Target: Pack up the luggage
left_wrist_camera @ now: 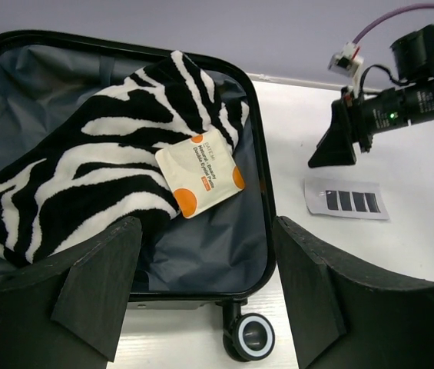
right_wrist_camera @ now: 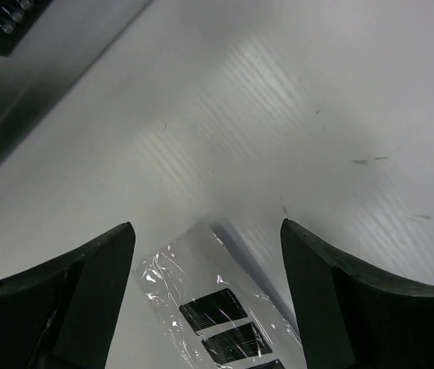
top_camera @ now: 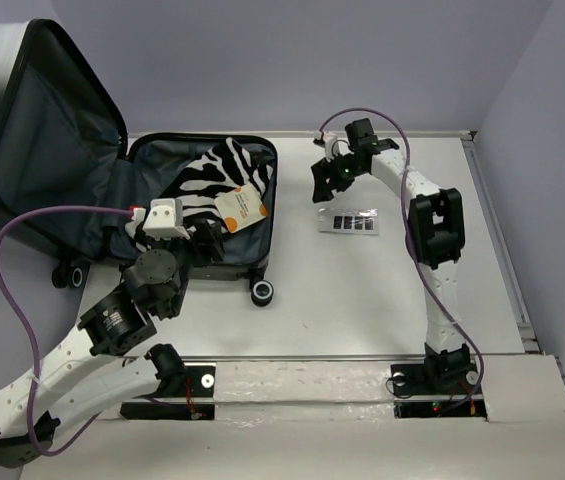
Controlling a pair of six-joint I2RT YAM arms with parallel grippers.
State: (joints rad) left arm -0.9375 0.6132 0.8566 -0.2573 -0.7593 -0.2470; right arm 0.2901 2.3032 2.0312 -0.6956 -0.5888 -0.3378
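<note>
While left fingers (left_wrist_camera: 94,292) gape empty over luggage (left_wrist_camera: 217,246) | right fingers (right_wrist_camera: 71,300) wide over packet (right_wrist_camera: 217,323)

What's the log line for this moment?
luggage: open, zebra cloth and sachet inside | left fingers: open, over luggage | right fingers: open, above clear packet

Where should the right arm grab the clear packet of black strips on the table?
Probably its long edges, across the narrow width, coming straight down with the right pincer. The packet lies flat on the table, so no side offers purchase; it shows between the open fingers.
</note>
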